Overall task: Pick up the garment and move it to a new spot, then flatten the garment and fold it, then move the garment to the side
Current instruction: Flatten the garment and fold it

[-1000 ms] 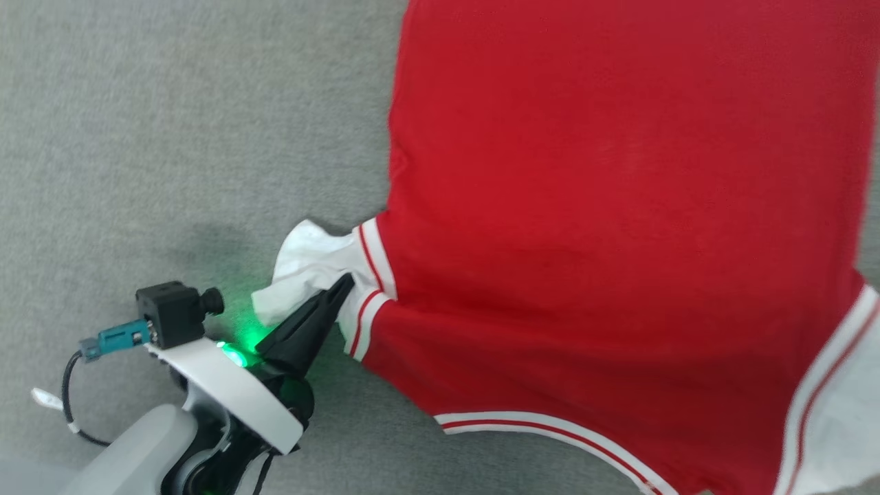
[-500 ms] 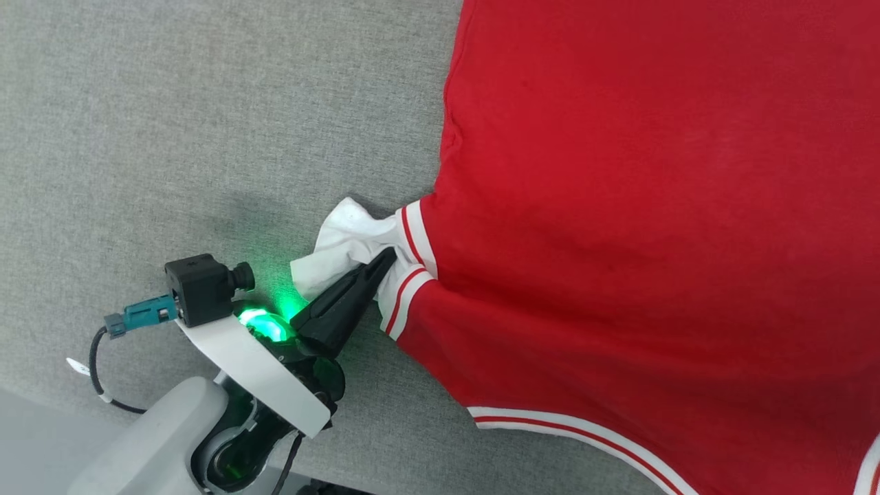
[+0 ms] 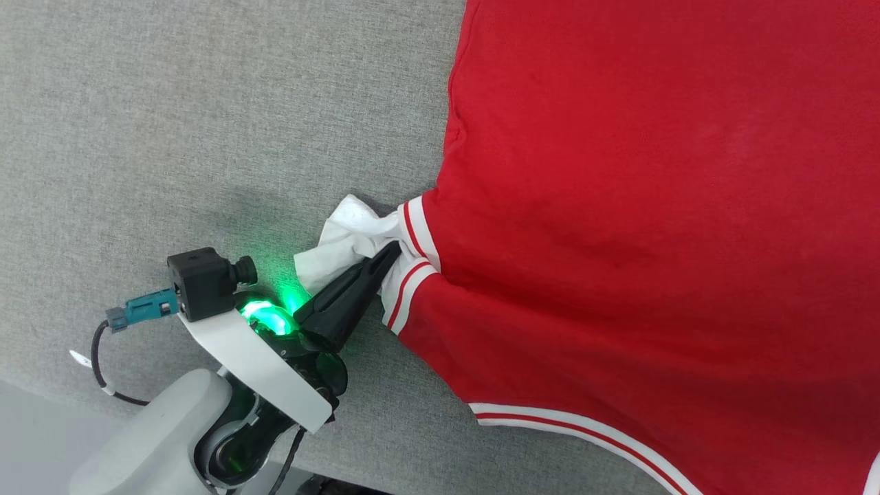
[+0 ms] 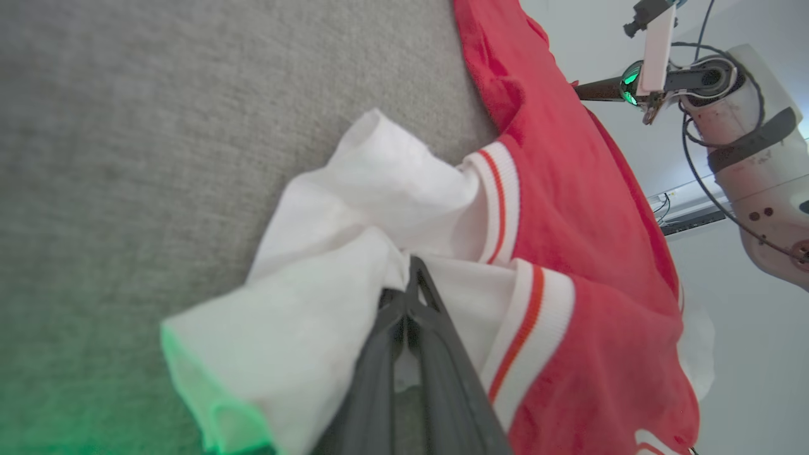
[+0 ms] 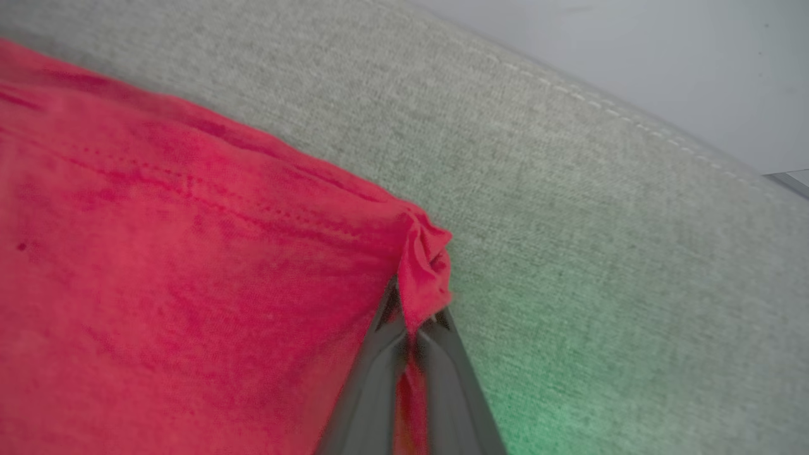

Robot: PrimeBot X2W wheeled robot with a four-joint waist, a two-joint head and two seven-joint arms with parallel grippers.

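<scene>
Left hand [image 3: 389,256] slanted, pinching white sleeve [image 3: 344,234] of bright red fabric garment [image 3: 653,206], right hand [image 5: 414,316] pinching its red corner, grey bench [image 3: 172,137] beneath

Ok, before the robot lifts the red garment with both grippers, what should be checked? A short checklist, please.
1. Left gripper shut on the white end panel: ok.
2. Right gripper shut on a red corner of the garment: ok.
3. White end panel lying flat: not ok, it is bunched.
4. Layers caught in each grip: cannot tell.
5. Garment wholly on the grey surface: cannot tell, it leaves the head view.
</scene>
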